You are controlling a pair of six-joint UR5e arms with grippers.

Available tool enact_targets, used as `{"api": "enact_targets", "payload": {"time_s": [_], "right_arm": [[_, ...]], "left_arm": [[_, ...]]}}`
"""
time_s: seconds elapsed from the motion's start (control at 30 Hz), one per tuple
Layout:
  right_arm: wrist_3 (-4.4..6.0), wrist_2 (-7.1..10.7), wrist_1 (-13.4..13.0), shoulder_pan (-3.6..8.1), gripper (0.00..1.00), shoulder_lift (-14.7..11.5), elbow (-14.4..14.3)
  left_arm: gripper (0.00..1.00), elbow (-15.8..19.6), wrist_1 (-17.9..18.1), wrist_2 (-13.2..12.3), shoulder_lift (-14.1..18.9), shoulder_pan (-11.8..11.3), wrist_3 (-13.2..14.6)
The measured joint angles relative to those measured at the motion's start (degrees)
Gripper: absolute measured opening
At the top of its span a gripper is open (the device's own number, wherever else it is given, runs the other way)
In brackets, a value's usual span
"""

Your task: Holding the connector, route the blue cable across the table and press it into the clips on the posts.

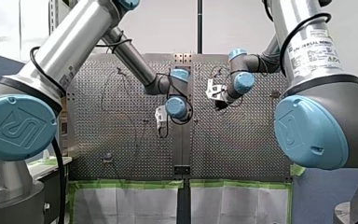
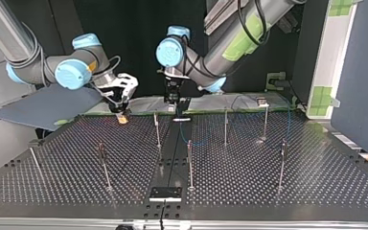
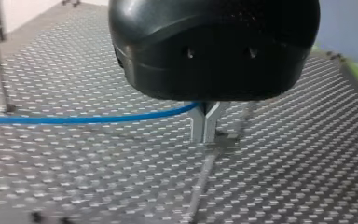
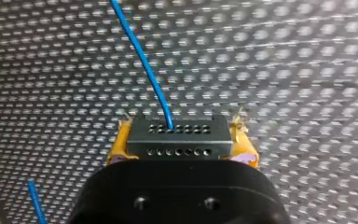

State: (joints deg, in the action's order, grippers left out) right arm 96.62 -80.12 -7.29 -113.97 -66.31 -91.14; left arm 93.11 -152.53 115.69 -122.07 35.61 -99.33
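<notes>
1. While my right gripper (image 4: pixel 181 137) is clamping the connector (image 4: pixel 179 147) between its yellow pads (image 4: pixel 116 147), the blue cable (image 4: pixel 142 60) is trailing from it over the table (image 2: pixel 316 191).
2. My left gripper (image 3: pixel 205 123) is pinching that cable between closed metal fingers (image 3: pixel 196 126), near the middle of the table's far edge in the top view.
3. The cable is lying slack among the posts (image 2: pixel 189 163). Pressing into clips is looking largely undone, though I cannot tell for sure.

Front and top views face across one table (image 2: pixel 316 191).
</notes>
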Motion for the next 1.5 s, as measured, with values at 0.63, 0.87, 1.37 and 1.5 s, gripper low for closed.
{"api": "enact_targets", "payload": {"time_s": [0.63,0.87,1.37,1.5], "right_arm": [[-0.24,2.59,-2.73,0.58,0.00,5.85,-1.15],[0.24,2.98,-4.46,1.57,0.00,6.29,-1.13],[1.49,5.45,-7.14,3.69,0.00,6.39,-1.08],[1.75,5.58,-7.47,4.14,0.00,6.46,-1.05]], "left_arm": [[0.00,4.28,4.72,-5.43,-1.22,-1.37,-1.08],[0.00,1.99,4.47,-7.35,-1.26,-2.19,-2.16],[0.00,-2.14,2.67,-9.99,-5.76,-3.91,-3.92],[0.00,-3.35,3.01,-10.06,-6.30,-4.68,-4.22]]}}
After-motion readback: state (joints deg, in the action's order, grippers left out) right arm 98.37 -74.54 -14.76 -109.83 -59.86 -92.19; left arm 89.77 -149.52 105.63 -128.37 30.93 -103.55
